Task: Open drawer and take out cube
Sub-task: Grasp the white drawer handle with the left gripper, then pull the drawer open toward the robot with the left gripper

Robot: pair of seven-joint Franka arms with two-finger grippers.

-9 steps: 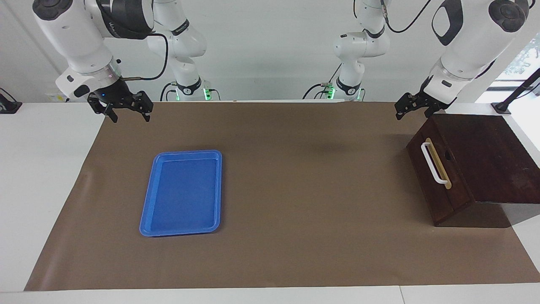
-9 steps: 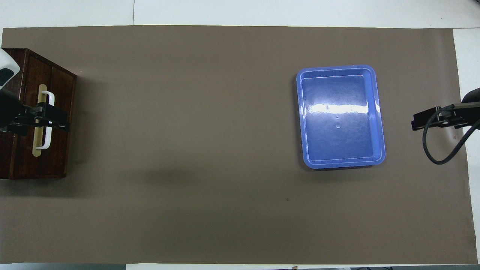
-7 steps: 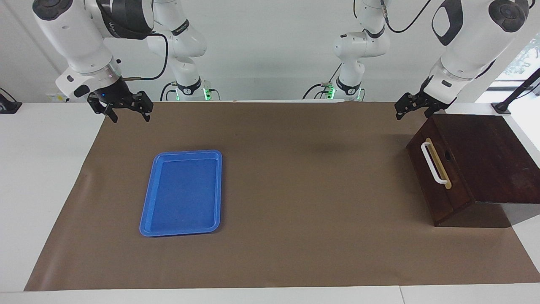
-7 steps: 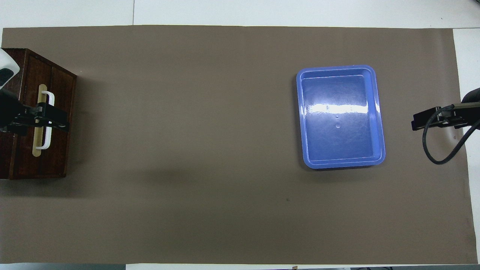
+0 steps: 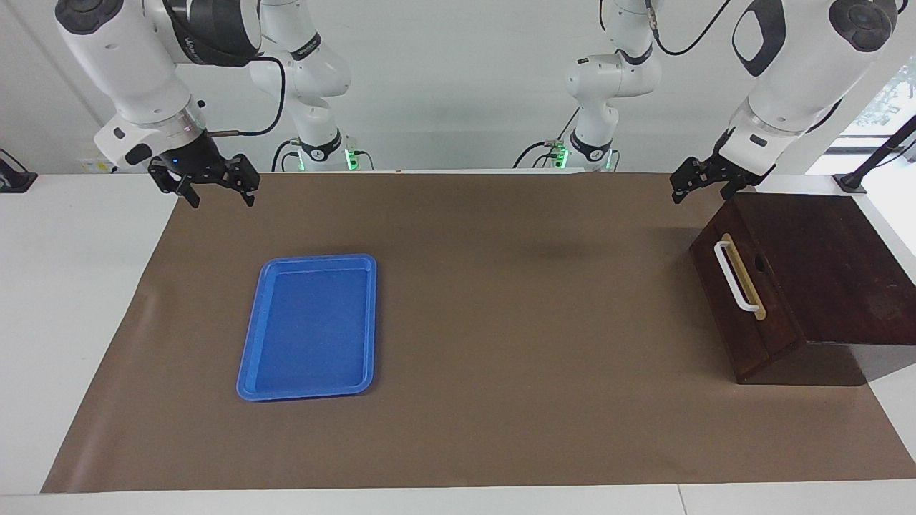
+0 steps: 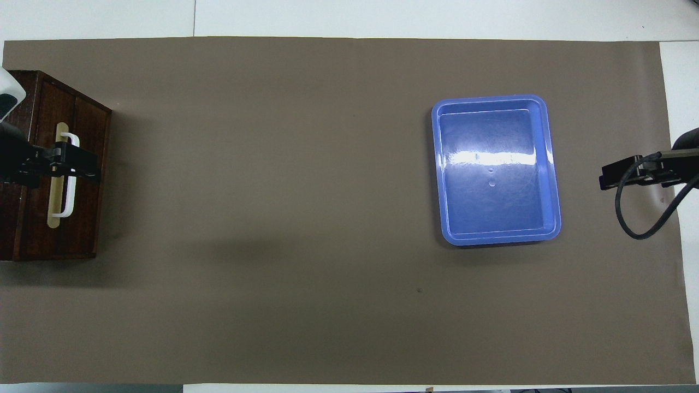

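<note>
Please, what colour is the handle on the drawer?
The handle is white, on a tan strip; the drawer front is dark brown. The facing view shows it best.

drawer (image 5: 744,300) shut, contents hidden, box (image 6: 16,218) edge-cropped

2 cameras, both high and set well back. Facing camera: placed across the worktop (image 5: 458,504) from the robots, looking toward them and down; arm bases at the top, whole brown mat (image 5: 501,322) in frame. Overhead camera: above the robots' end, looking forward and steeply down; far edge of the mat at the top. Shared: mat, blue tray (image 5: 309,325) (image 6: 496,170), dark wooden box (image 5: 801,279) (image 6: 52,169). Views are half a turn apart, so sides swap.
</note>
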